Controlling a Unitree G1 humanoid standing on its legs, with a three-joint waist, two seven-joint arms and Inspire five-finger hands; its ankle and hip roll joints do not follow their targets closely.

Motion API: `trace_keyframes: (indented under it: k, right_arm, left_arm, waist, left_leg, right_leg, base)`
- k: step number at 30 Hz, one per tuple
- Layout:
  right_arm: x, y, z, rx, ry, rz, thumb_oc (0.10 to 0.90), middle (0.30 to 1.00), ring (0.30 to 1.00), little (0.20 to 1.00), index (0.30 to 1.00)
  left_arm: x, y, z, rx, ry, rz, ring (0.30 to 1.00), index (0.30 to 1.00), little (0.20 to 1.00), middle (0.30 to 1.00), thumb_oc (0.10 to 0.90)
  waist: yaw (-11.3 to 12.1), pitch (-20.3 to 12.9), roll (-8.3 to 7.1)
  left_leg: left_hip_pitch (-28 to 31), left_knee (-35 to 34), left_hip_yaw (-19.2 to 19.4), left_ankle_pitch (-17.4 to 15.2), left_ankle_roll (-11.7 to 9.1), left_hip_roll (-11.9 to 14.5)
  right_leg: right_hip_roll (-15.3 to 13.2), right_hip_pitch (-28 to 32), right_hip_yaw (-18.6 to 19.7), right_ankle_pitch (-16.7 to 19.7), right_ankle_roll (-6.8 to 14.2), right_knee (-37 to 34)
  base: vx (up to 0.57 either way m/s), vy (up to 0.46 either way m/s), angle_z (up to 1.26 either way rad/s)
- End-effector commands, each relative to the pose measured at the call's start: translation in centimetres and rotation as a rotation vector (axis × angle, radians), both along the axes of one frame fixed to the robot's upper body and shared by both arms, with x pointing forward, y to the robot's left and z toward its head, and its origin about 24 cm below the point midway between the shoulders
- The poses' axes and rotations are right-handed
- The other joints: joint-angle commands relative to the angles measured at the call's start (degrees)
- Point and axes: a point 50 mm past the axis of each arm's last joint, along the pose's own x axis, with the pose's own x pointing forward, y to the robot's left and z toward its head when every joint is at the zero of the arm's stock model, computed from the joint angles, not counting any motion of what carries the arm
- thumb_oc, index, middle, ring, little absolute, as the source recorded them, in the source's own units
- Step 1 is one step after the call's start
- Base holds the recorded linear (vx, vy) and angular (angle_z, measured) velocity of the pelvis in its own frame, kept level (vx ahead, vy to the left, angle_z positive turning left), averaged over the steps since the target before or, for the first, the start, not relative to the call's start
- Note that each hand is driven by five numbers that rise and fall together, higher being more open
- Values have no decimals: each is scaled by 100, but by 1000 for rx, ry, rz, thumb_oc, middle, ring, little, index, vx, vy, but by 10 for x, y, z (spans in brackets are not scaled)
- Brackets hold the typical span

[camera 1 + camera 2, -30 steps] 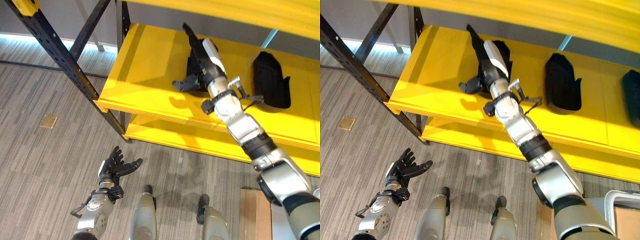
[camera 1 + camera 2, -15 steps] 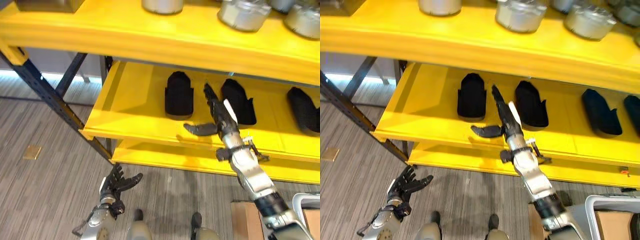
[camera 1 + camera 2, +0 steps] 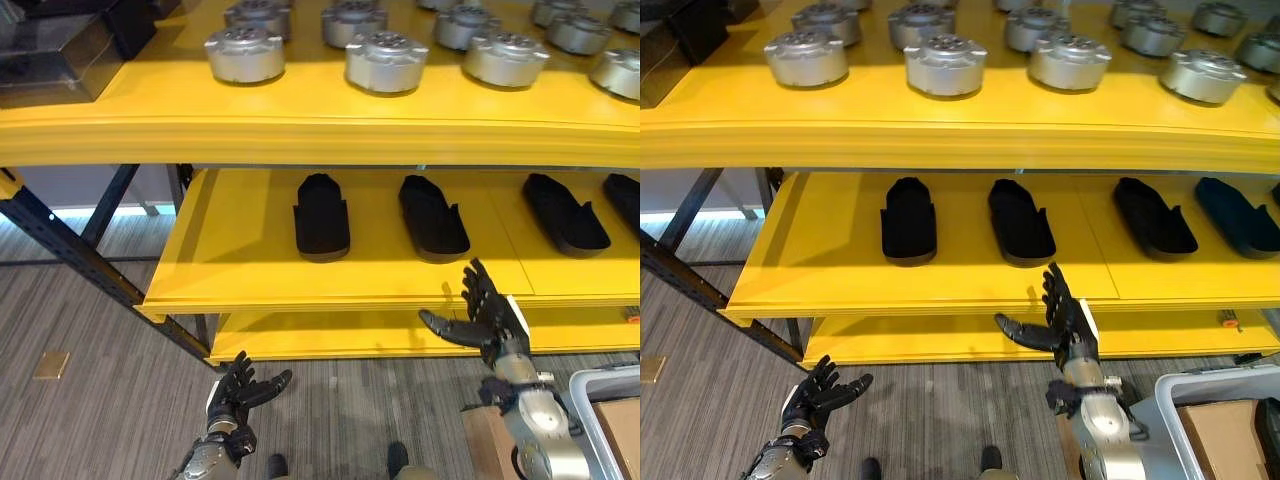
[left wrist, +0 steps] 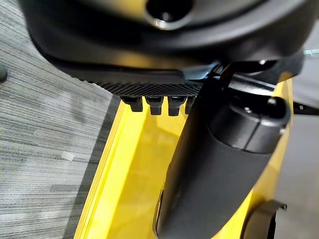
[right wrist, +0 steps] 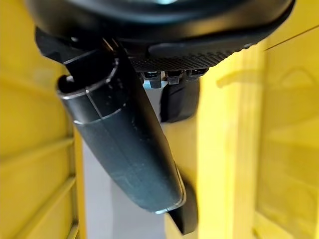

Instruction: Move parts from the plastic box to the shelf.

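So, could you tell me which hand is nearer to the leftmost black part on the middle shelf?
The right hand, open just in front of that shelf's edge, right of the leftmost black part. The left hand is held open, well above the floor.

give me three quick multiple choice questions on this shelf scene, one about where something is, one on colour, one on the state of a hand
1. Where do the round silver metal parts sit?
A. on the floor
B. on the top shelf board
C. in the right hand

2. What colour are the parts on the middle shelf board?
A. black
B. red
C. white

3. How is the right hand?
A. curled round a black part
B. shut in a fist
C. open, holding nothing

Answers:
1. B, the round silver parts stand in rows on the top shelf board.
2. A, the long black parts lie side by side on the yellow middle shelf board.
3. C, the right hand is in front of the shelf edge with its fingers spread and nothing in it; the left hand is well above the floor, open too.
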Motion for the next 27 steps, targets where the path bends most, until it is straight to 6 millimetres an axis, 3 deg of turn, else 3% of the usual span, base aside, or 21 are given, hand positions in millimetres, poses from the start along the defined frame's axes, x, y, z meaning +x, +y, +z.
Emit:
trace_keyframes:
  k: [1, 3, 5, 8, 10, 13, 16, 17, 18, 19, 20, 21, 27]
  right_arm:
    - [11, -15, 61, -74, -336, -22, 900, 1000, 1000, 1000, 1000]
    - [11, -13, 57, -15, -331, -34, 900, 1000, 1000, 1000, 1000]
    - [7, -15, 48, 31, -308, -68, 900, 1000, 1000, 1000, 1000]
    - [4, -16, 42, 47, -288, -86, 900, 1000, 1000, 1000, 1000]
    - [-2, -23, 36, 38, -264, -149, 900, 1000, 1000, 1000, 1000]
    - [-4, -24, 30, 51, -242, -173, 900, 1000, 1000, 1000, 1000]
    - [-4, -26, 18, 18, -184, -190, 900, 1000, 1000, 1000, 1000]
    - [-4, -26, 19, 18, -184, -190, 900, 1000, 1000, 1000, 1000]
    - [-1, -25, 11, 16, -147, -181, 900, 1000, 1000, 1000, 1000]
    - [1, -22, 6, 18, -124, -173, 900, 1000, 1000, 1000, 1000]
    - [1, -22, 6, 18, -124, -173, 900, 1000, 1000, 1000, 1000]
    - [4, -20, 3, 44, -107, -163, 900, 1000, 1000, 1000, 1000]
    - [-1, -16, -11, 76, -39, -151, 900, 1000, 1000, 1000, 1000]
  left_arm:
    - [19, 16, 30, 82, -193, 33, 1000, 1000, 1000, 1000, 900]
    - [20, 15, 29, 80, -195, 40, 1000, 1000, 1000, 1000, 900]
    - [21, 14, 30, 74, -203, 48, 1000, 1000, 1000, 1000, 900]
    - [19, 12, 28, 64, -198, 57, 1000, 1000, 1000, 1000, 900]
    - [21, 9, 28, 56, -203, 60, 1000, 1000, 1000, 1000, 900]
    - [21, 10, 28, 56, -206, 58, 1000, 1000, 1000, 1000, 900]
    - [21, 9, 30, 60, -217, 70, 1000, 1000, 1000, 1000, 900]
    - [21, 9, 30, 60, -217, 70, 1000, 1000, 1000, 1000, 900]
    - [23, 10, 35, 62, -241, 82, 1000, 1000, 1000, 1000, 900]
    - [25, 10, 39, 67, -260, 80, 1000, 1000, 1000, 1000, 900]
    - [25, 10, 39, 67, -260, 80, 1000, 1000, 1000, 1000, 900]
    - [29, 9, 43, 68, -285, 83, 1000, 1000, 1000, 1000, 900]
    - [28, 5, 42, 56, -282, 49, 1000, 1000, 1000, 1000, 900]
  waist:
    - [15, -293, 108]
    - [2, -263, 153]
    - [-36, -202, 228]
    - [-29, -141, 266]
    - [-21, 4, 253]
    - [-40, 39, 168]
    - [116, -5, 16]
    - [108, -17, 17]
    - [232, -43, -61]
    - [301, -64, -93]
    - [299, -68, -93]
    - [341, -88, -106]
    - [262, -122, -98]
  left_leg:
    - [-264, -62, -167, 654, -92, 899]
    - [-246, -69, -148, 771, -90, 971]
    - [-307, -81, -149, 1092, -103, 1119]
    - [-400, -41, -180, 1338, -84, 1155]
    - [-685, 144, -7, 1772, -48, 1117]
    - [-713, 282, 120, 1550, 14, 961]
    - [-780, 612, -569, 558, 236, -158]
    - [-804, 618, -578, 564, 240, -162]
    - [-871, 730, -1081, 45, 367, -868]
    - [-889, 789, -1406, -117, 434, -1186]
    - [-893, 789, -1408, -116, 434, -1187]
    - [-985, 807, -1677, -195, 547, -1578]
    - [-681, 379, -1320, -232, 762, -1483]
  right_leg:
    - [-40, -305, 230, -1092, -39, 1271]
    - [49, -404, 259, -1153, -102, 1452]
    - [300, -561, 291, -1278, -258, 1592]
    - [402, -574, 261, -1275, -342, 1526]
    - [444, -456, 107, -1138, -457, 1221]
    - [411, -336, 51, -985, -469, 840]
    - [347, -72, 171, -605, -400, 31]
    - [345, -81, 163, -589, -397, 16]
    - [365, -28, 338, -411, -364, -254]
    - [404, -28, 459, -335, -361, -357]
    - [403, -31, 458, -335, -361, -358]
    - [471, -58, 599, -228, -357, -468]
    - [554, -118, 932, -148, -290, -376]
  base:
    - [-78, -161, -27]
    - [-81, -172, -36]
    - [-84, -191, -28]
    - [-86, -146, -18]
    - [-121, -209, -8]
    - [-38, -118, 46]
    - [-5, -75, 24]
    - [-1, -56, -17]
    - [8, -42, -37]
    - [11, -45, -46]
    - [12, 19, -60]
    - [2, 56, -67]
    - [54, 142, -61]
